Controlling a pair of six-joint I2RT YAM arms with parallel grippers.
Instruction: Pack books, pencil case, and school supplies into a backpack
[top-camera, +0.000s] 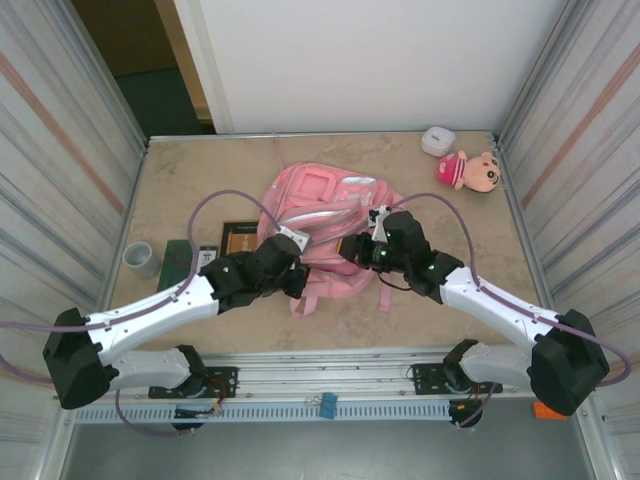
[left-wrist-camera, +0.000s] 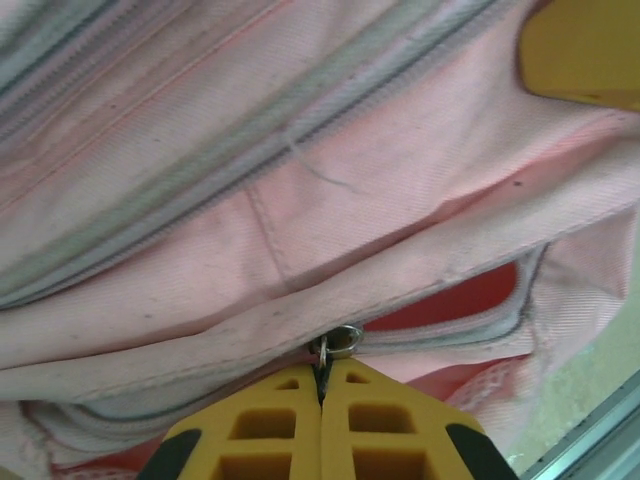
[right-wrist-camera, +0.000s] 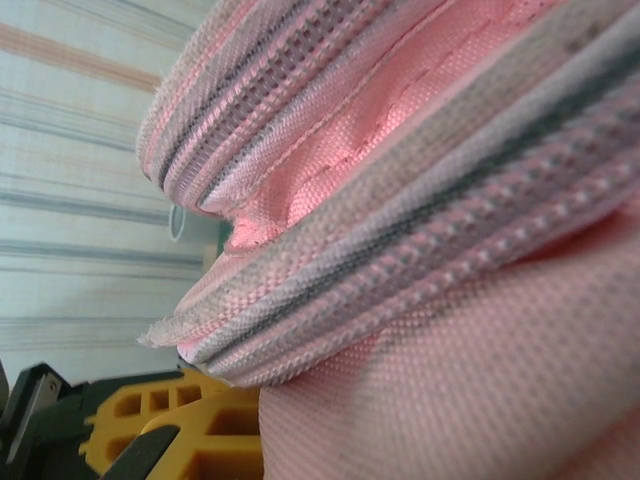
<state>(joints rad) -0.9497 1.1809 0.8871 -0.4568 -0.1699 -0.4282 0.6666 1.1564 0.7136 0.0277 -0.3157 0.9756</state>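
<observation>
Table (top-camera: 442, 341) carries the pink backpack (top-camera: 320, 205) at its centre. The book (top-camera: 240, 238) lies at the backpack's nine o'clock, partly under the left arm. Right end effector (top-camera: 352, 250), at four o'clock, is clenched on rim fabric. Left end effector (left-wrist-camera: 322, 378), at seven o'clock, pinches the metal zipper pull (left-wrist-camera: 338, 343).

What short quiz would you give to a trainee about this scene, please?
1. True or false: the left gripper is shut on the zipper pull of the pink backpack.
2. Where does the plush doll lie? A) inside the backpack; B) on the table, near its far right corner; C) on the floor.
3. Fill in: seen from above, the paperback book lies on the ___ side of the backpack.
Key: 1 true; 2 B; 3 left.
</observation>
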